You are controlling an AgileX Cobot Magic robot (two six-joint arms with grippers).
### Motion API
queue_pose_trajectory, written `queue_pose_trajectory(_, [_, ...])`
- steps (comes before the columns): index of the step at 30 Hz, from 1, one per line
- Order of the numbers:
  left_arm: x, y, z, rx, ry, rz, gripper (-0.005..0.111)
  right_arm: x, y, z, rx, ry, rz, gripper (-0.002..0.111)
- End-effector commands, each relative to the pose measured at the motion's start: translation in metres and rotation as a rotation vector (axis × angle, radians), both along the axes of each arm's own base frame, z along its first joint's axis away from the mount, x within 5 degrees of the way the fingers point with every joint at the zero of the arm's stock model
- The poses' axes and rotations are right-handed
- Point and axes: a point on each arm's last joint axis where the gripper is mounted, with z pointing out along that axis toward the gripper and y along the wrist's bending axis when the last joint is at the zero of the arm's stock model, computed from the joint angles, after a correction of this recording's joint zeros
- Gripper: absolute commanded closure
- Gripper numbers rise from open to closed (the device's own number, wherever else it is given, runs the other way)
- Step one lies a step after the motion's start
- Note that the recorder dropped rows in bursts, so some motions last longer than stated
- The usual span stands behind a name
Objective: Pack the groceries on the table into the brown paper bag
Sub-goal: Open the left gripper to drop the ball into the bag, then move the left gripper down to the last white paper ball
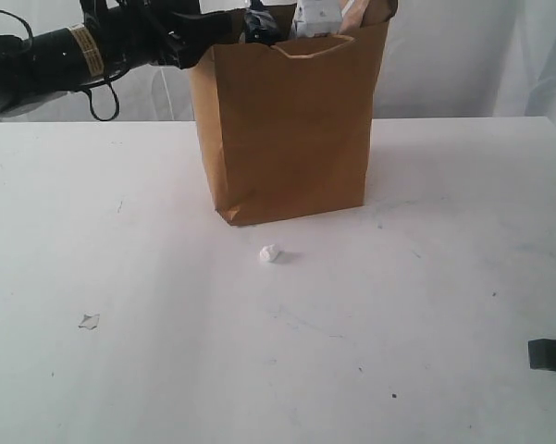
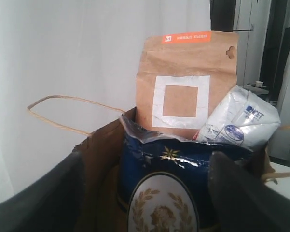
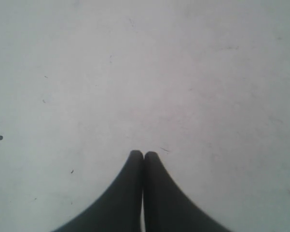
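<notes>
Nearest, at the near right edge of the surface, the right jaws are pressed together over bare white top and hold nothing. A flat scrap and a small crumpled wad lie farther in. They look like litter rather than groceries, and no grocery shows out on the surface.

Behind the wad the bag stands upright at mid-surface, its mouth crowded. Its thin kraft walls should buckle under a side push, so any nudge is best kept low, near the base. The twisted handle looks the only sound place to lift it.

At the mouth the left jaws are spread wide either side of a blue packet, pinching nothing. Whether either jaw touches its film I cannot tell. That glossy, wrinkled film probably slips and gives, so a broad squeeze across the body would serve better than a grip on the loose top edge.

Behind it stands the pouch, which looks stiffish and light; its flat top seam is the natural hold. Leaning beside the pouch is the white packet, crinkled and likely soft, so it wants light pressure only. The packing looks close to finished.
</notes>
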Motion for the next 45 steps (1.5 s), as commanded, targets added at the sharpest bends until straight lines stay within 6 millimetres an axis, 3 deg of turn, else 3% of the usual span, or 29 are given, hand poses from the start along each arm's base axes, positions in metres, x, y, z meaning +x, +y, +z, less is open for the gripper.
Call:
queue_pose_trajectory(1, [-0.008,0.011,0.023,-0.015,-0.072,-0.044,0.038,-0.001,0.000,-0.002,0.004,0.001,-0.007,0.108])
queue_pose_trajectory(3, [-0.011,0.021,0.029,-0.027,-0.062,-0.063,0.046,-0.001,0.000,-0.002,0.004,0.001,-0.007,0.108])
queue_pose_trajectory(5, [-0.011,0.043,0.031,0.006,0.025,-0.061,0.070,-0.001,0.000,-0.002,0.004,0.001,-0.007,0.108])
queue_pose_trajectory(6, [-0.011,0.061,0.031,0.034,0.089,-0.049,0.092,-0.001,0.000,-0.001,0.003,-0.001,-0.008,0.108])
queue_pose_trajectory(7, [-0.011,0.069,0.030,0.059,0.115,-0.042,0.103,-0.001,0.000,-0.001,0.002,-0.005,-0.009,0.108])
queue_pose_trajectory(8, [-0.012,0.082,0.027,0.128,0.123,-0.030,0.107,0.000,0.000,-0.001,0.000,-0.009,-0.011,0.108])
queue_pose_trajectory(12, [-0.013,0.091,0.014,0.238,0.240,-0.013,0.107,0.000,-0.001,-0.001,-0.002,-0.016,-0.013,0.108])
queue_pose_trajectory(15, [-0.007,0.091,-0.013,0.277,0.366,0.164,0.107,0.001,-0.001,-0.001,-0.004,-0.020,-0.014,0.108])
queue_pose_trajectory(18, [-0.013,0.105,-0.043,0.320,0.485,0.411,0.107,0.001,-0.001,-0.001,-0.004,-0.020,-0.014,0.108])
queue_pose_trajectory(23, [-0.050,0.134,-0.061,0.532,0.502,0.872,0.107,0.001,-0.001,-0.001,-0.004,-0.020,-0.014,0.108])
queue_pose_trajectory(27, [-0.098,0.149,-0.078,0.920,0.427,1.304,0.107,0.001,-0.001,0.000,-0.006,-0.027,-0.017,0.108])
queue_pose_trajectory(29, [-0.112,0.144,-0.092,1.008,0.437,1.267,0.107,0.001,-0.001,0.000,-0.006,-0.031,-0.019,0.108])
queue_pose_trajectory(30, [-0.117,0.137,-0.102,1.020,0.459,1.161,0.107,0.002,-0.001,0.000,-0.006,-0.033,-0.019,0.108])
queue_pose_trajectory(33, [-0.127,0.094,-0.126,0.960,0.484,0.596,0.107,0.002,-0.002,0.000,-0.009,-0.042,-0.022,0.108])
queue_pose_trajectory(35, [-0.142,0.058,-0.127,0.851,0.423,0.179,0.107,0.003,-0.002,0.000,-0.008,-0.048,-0.026,0.108])
queue_pose_trajectory(36, [-0.148,0.045,-0.125,0.787,0.436,0.087,0.107,0.003,-0.002,0.001,-0.007,-0.053,-0.030,0.108])
queue_pose_trajectory(38, [-0.150,0.030,-0.120,0.683,0.549,0.107,0.107,0.004,-0.002,0.001,-0.006,-0.058,-0.033,0.108])
queue_pose_trajectory(43, [-0.139,0.002,-0.113,0.448,0.818,0.352,0.107,0.004,-0.001,0.002,0.020,-0.063,-0.052,0.108])
queue_pose_trajectory(45, [-0.127,-0.013,-0.111,0.333,0.922,0.304,0.107,0.004,0.000,0.001,0.022,-0.058,-0.050,0.108])
